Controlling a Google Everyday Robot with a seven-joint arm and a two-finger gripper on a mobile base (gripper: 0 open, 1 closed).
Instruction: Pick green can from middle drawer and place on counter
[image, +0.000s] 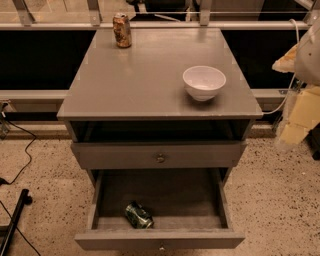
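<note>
With nothing yet lifted, the green can (138, 215) lies on its side well left of and below my gripper, in the open middle drawer (190, 239), the counter (150, 75) awaits it, and my gripper (299, 112) hangs far right, apart or together I cannot tell.

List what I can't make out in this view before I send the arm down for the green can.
1. Gripper: camera view, right edge beside the counter; blurred and cut off by the frame.
2. Open drawer: front panel cut by the bottom edge; whatever lies below is unseen.
3. Green can: lying at the drawer's front left; label too dark to read.
4. Slot under the counter: interior lost in shadow.
</note>
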